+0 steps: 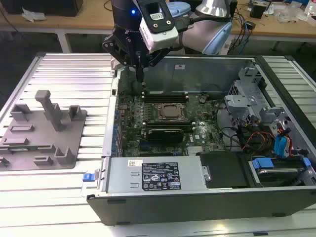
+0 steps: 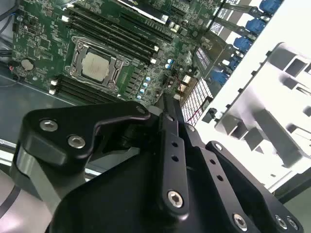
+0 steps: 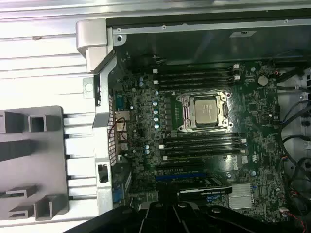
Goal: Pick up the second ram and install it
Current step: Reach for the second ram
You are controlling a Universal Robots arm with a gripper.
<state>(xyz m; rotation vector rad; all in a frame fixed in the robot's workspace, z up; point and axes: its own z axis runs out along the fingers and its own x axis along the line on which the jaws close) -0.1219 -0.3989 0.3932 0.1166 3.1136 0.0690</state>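
Tool looks pinched shut right by the memory slots. I'd guess the second ram is light, stiff and fragile, so pinch its top edge and stay off the contacts.

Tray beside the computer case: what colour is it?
The tray is plain grey, clearest in the exterior view.

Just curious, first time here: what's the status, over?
Gripper shut, nothing held, above slots by processor. Ram not distinguishable there. Nothing in the way.
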